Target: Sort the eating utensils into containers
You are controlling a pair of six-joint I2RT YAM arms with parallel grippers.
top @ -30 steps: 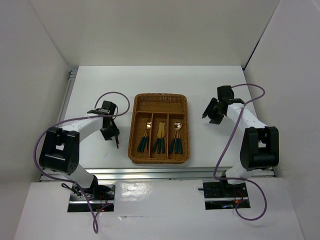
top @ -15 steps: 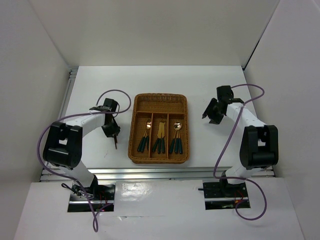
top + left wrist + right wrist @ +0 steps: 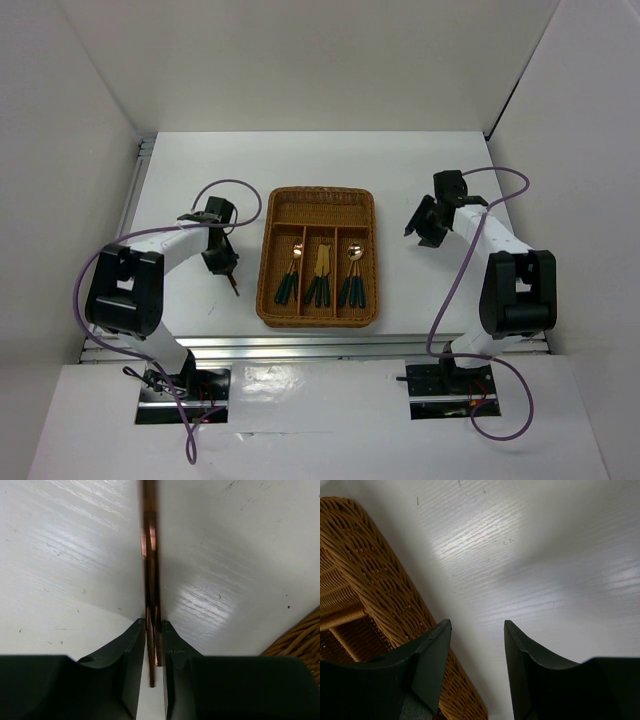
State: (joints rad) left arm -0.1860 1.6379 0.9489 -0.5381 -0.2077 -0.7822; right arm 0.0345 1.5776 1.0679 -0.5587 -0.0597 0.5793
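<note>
A white table (image 3: 190, 170) sits between plain white walls (image 3: 310, 60). Its surface shows faint scratches and a few dark specks. A silver metal rail (image 3: 300, 345) runs along its near edge, touching a white board (image 3: 320, 420).

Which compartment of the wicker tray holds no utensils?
The crosswise compartment at the far end of the tray; all three long slots hold teal-handled cutlery.

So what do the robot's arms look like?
The left arm and right arm are white tubes joined by chunky black joints. A thin purple cable loops beside each. The left claw and right claw each have two dark, wedge-shaped fingers. I can't see any markings.
</note>
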